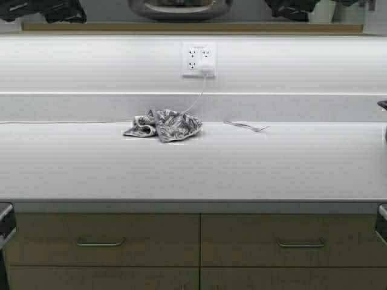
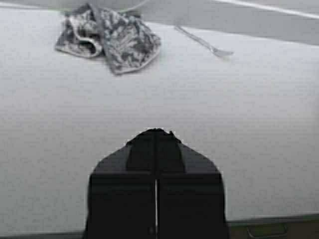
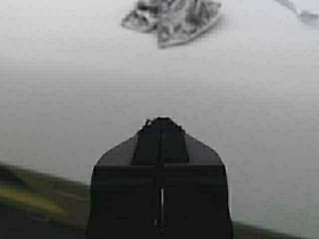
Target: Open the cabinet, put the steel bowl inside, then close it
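White countertop (image 1: pixel 193 169), wall outlet (image 1: pixel 199 59), drawers (image 1: pixel 103 238)

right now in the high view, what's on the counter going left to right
crumpled patterned cloth → white cable hanging from the wall outlet → fork

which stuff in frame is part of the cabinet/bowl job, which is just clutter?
Job:
- steel bowl, only its lower part showing at the top edge of the high view
- cabinet, only its bottom edge showing
- left hand and right hand, both shut and empty above the counter

Clutter:
- crumpled cloth
- fork
- wall socket with cable
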You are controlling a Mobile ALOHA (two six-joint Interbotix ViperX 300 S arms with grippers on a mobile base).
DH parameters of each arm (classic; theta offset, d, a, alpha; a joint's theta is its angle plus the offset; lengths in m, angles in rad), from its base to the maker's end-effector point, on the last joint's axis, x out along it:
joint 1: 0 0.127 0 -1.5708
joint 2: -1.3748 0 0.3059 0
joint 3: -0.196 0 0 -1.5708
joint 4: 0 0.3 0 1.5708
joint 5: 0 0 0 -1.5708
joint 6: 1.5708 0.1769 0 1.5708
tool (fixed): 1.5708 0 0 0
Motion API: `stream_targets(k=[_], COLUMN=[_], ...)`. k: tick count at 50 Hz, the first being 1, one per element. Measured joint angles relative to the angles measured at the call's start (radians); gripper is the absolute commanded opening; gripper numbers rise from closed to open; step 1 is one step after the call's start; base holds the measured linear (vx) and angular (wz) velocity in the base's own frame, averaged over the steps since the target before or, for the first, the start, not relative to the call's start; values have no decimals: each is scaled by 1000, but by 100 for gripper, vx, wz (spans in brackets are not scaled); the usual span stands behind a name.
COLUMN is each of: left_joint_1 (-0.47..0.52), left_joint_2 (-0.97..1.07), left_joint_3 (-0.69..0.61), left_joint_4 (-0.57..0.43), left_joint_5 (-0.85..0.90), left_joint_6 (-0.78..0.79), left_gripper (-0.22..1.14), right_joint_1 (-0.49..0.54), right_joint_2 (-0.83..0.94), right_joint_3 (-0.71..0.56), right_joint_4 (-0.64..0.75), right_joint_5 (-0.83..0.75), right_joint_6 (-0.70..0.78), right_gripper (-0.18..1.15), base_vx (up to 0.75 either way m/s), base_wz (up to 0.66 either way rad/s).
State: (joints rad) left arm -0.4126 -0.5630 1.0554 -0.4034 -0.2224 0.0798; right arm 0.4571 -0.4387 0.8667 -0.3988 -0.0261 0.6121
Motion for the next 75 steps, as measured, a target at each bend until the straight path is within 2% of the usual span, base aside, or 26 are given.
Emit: stream_targets(k=[9, 17, 34, 45, 51, 64, 69, 75], left_joint_1=[37, 160, 563, 756, 781, 784, 772, 707], left_joint_2=[-8, -77, -270, -186, -44, 267, 344, 400], left_joint_3=[-3, -2, -34, -183, -336, -655, -735, -796], left_joint_4=[0, 5, 86, 97, 100, 103, 103, 104], left_joint_5=[5, 89, 362, 377, 368, 341, 344, 357], left_joint_6=[0, 11, 51, 52, 55, 57, 57, 57], left_gripper=[5, 5, 4, 4, 4, 4, 4, 4], right_joint_1=[-17, -106, -486, -746, -825, -867, -874, -867], right_joint_2=[-80, -213, -472, -405, -281, 48, 150, 229], right_joint_3=[0, 9, 14, -74, -186, -468, -543, -597], right_joint_4=[-5, -34, -183, -229, -229, -229, -229, -227], right_joint_5=[60, 172, 345, 278, 192, 152, 152, 152], right_joint_6=[-6, -28, -75, -78, -77, -83, -81, -81], right_gripper=[7, 7, 7, 7, 7, 6, 6, 6], base_vx=[-23, -18, -14, -19, -15, -5, 2, 2], base_wz=[8, 5, -2, -3, 1, 5, 2, 1])
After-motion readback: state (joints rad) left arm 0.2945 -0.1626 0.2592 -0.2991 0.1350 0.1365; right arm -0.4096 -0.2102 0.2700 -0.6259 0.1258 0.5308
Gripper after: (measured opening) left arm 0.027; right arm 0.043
